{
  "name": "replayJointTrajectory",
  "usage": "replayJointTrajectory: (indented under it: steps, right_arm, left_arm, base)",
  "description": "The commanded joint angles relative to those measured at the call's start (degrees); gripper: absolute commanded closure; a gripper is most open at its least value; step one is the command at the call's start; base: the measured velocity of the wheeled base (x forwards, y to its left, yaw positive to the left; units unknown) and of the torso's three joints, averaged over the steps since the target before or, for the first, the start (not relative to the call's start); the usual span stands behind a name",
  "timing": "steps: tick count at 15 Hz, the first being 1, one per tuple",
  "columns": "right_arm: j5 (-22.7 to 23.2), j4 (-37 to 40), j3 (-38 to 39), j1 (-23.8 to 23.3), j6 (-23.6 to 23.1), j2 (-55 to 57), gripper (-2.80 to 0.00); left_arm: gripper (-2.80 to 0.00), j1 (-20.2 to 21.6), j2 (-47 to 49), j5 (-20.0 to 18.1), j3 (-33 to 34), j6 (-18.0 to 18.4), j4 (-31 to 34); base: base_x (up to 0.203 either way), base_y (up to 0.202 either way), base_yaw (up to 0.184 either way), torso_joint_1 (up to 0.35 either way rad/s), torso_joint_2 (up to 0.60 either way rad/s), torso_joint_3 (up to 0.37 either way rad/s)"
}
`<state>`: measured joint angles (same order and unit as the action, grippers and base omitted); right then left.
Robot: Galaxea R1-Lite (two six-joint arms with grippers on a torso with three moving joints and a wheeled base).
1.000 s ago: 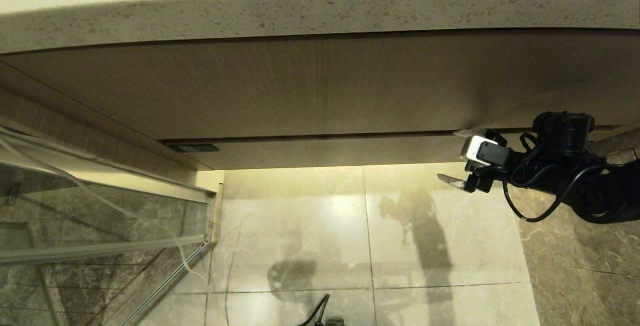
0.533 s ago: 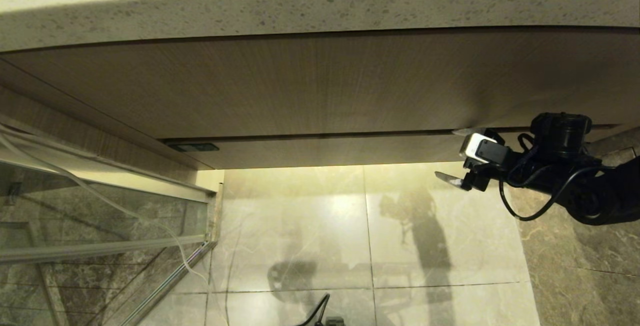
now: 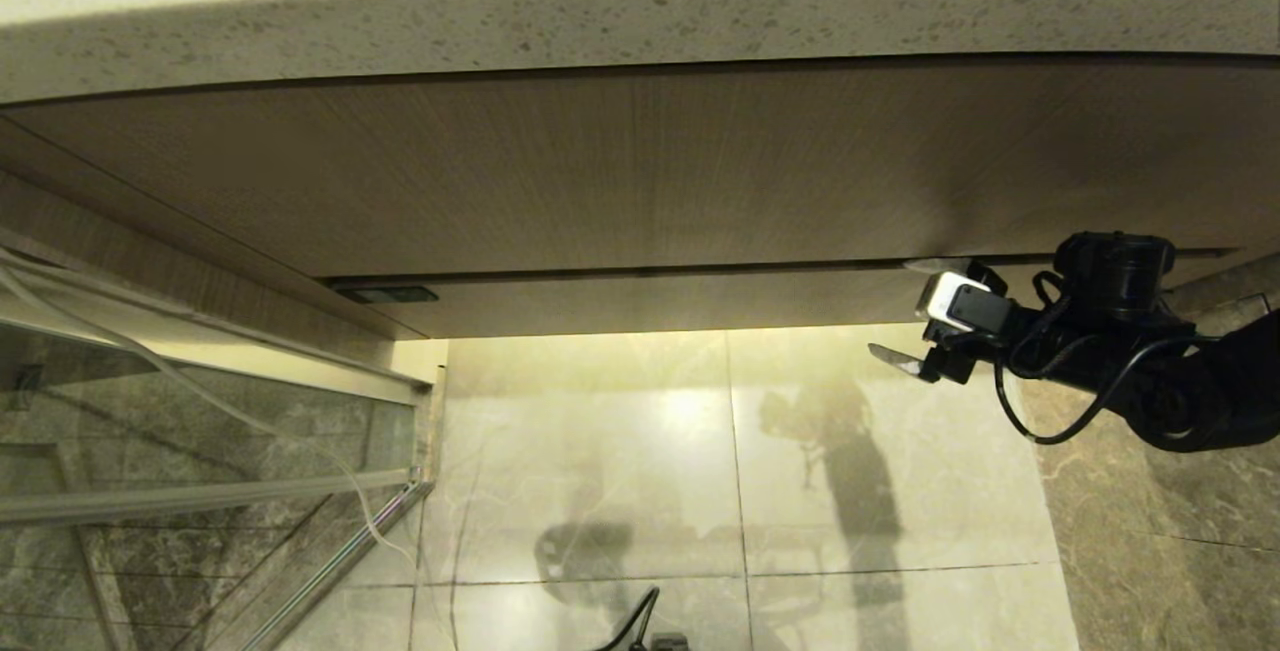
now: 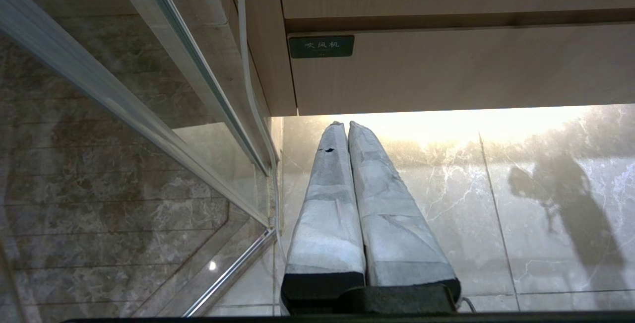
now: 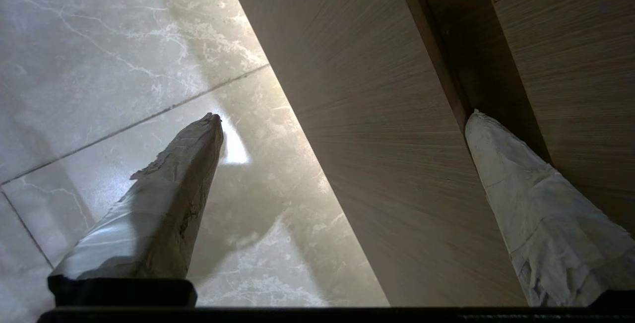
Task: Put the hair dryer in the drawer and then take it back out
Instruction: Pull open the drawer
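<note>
My right gripper [image 3: 908,316] has its fingers wide apart, straddling the narrow front of the drawer [image 3: 650,303]: one tip sits in the dark gap above it, the other hangs below over the floor tiles [image 3: 640,451]. The drawer looks closed, and the hair dryer is nowhere in view, so I cannot say where it lies. My worry is that the upper fingertip [image 5: 488,137] only skims the gap's edge; pulling then would slip off the handle-less front. My left gripper [image 4: 347,129], fingers together, hangs idle near the glass panel [image 4: 149,90].
</note>
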<state>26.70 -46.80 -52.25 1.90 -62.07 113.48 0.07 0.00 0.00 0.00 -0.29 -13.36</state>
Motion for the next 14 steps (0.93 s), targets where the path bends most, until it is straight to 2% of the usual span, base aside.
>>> replayJointTrajectory:
  steps: [1, 8, 14]
  right_arm:
    - [0.11, 0.04, 0.1, 0.03, -0.39, 1.06, -2.8]
    - [-1.0, -0.22, -4.8, 0.03, -0.11, 4.37, -2.8]
    - [-1.91, 4.89, -4.78, -0.06, -2.72, 4.55, -2.8]
  left_arm:
    - [0.0, 0.01, 0.0, -0.05, 2.29, -0.06, -0.09]
    - [0.0, 0.01, 0.0, -0.01, 2.29, -0.06, -0.09]
    - [0.0, 0.01, 0.0, 0.0, 2.29, -0.06, -0.09]
  base:
    - [0.0, 0.0, 0.0, 0.0, 0.0, 0.0]
    - [0.0, 0.0, 0.0, 0.0, 0.0, 0.0]
    - [0.0, 0.0, 0.0, 0.0, 0.0, 0.0]
